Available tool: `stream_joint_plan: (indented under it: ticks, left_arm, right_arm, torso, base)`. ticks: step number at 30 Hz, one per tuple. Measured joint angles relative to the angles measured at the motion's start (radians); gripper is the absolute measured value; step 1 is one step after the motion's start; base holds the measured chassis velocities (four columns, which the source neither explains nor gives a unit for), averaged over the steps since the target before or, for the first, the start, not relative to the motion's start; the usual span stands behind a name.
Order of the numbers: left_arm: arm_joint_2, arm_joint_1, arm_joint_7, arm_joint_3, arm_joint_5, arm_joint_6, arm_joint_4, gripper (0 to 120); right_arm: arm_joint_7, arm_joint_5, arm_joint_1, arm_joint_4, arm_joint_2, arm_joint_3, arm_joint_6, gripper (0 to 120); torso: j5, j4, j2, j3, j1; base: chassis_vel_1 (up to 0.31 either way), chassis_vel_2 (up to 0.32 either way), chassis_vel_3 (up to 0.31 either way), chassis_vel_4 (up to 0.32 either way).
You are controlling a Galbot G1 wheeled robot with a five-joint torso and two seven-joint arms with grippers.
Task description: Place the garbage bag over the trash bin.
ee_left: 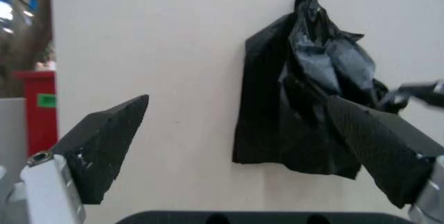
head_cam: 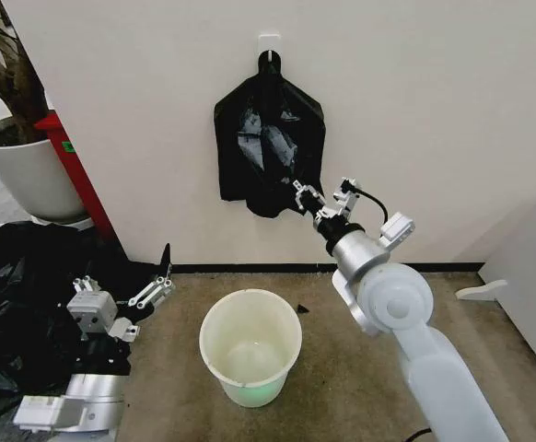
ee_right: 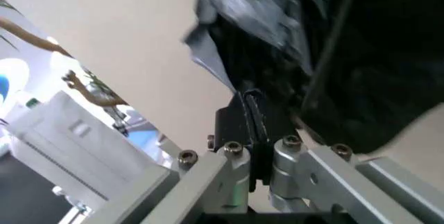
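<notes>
The garbage bag [head_cam: 275, 138], crinkled and glossy black, hangs on the wall from a white hook [head_cam: 269, 41], in front of a flat black bundle [head_cam: 233, 175]. My right gripper [head_cam: 308, 194] is raised to the bag's lower right corner and is shut on the plastic; the right wrist view shows the bag [ee_right: 277, 21] pinched at the closed gripper [ee_right: 250, 102]. The trash bin [head_cam: 215, 361], a round white bucket, stands on the floor below. My left gripper [head_cam: 157, 281] waits open, low and left of the bin; in the left wrist view the gripper [ee_left: 236, 151] faces the bag [ee_left: 326, 63].
A large white plant pot [head_cam: 29, 170] and a red object [head_cam: 79, 175] stand at the far left. A heap of black bags [head_cam: 10, 295] lies on the floor beside my left arm. White furniture [head_cam: 530, 267] lines the right side.
</notes>
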Motion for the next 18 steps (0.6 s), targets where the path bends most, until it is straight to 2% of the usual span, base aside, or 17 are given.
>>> stream_joint_plan:
  ticks: [3,5,7,8,10,12,15,18]
  left_arm:
    - [0.132,-0.057,-0.031,-0.024,-0.118,0.047,0.024,100]
    - [0.254,-0.116,-0.05,-0.029,-0.211,0.074,0.052,100]
    - [0.345,-0.164,-0.064,-0.02,-0.298,0.097,0.08,100]
    - [0.345,-0.164,-0.064,-0.02,-0.298,0.097,0.08,100]
    - [0.435,-0.234,-0.08,0.003,-0.414,0.133,0.118,100]
    - [0.488,-0.305,-0.088,0.025,-0.489,0.165,0.154,100]
    - [0.534,-0.412,-0.098,0.056,-0.553,0.195,0.21,100]
    - [0.55,-0.472,-0.113,0.068,-0.594,0.216,0.236,100]
  right_arm:
    - [-0.016,-0.038,-0.019,-0.027,0.013,0.0,0.0,0]
    - [-0.017,-0.043,-0.021,-0.037,0.019,0.003,0.001,0]
    - [-0.02,-0.044,-0.023,-0.04,0.02,0.003,0.002,0]
    - [-0.02,-0.044,-0.023,-0.04,0.02,0.003,0.002,0]
    - [-0.031,-0.051,-0.029,-0.049,0.019,0.003,0.002,0]
    - [-0.046,-0.062,-0.035,-0.056,0.019,0.003,0.003,0]
    - [-0.062,-0.083,-0.04,-0.067,0.023,-0.003,0.004,0]
    - [-0.073,-0.101,-0.039,-0.079,0.035,-0.018,0.005,0]
  torso:
    - [-0.0001,0.0,0.0,0.0,0.0]
    - [-0.0002,-0.0001,0.0,0.0,0.0]
    - [-0.0002,-0.0002,0.0,0.0,0.0]
    - [-0.0002,-0.0002,0.0,0.0,0.0]
    - [-0.0003,-0.0002,0.0,0.0,0.0]
    - [-0.0003,-0.0001,0.0,0.0,0.0]
    - [-0.0004,-0.0005,0.0,0.0,0.0]
    - [-0.0001,-0.0004,0.0,0.0,0.0]
  base:
    - [0.0,0.0,0.0,0.0]
    - [0.0,0.0,0.0,0.0]
    - [0.0,0.0,0.0,0.0]
    - [0.0,0.0,0.0,0.0]
    - [0.0,0.0,0.0,0.0]
    - [0.0,0.0,0.0,0.0]
    - [0.0,0.0,0.0,0.0]
    - [0.0,0.0,0.0,0.0]
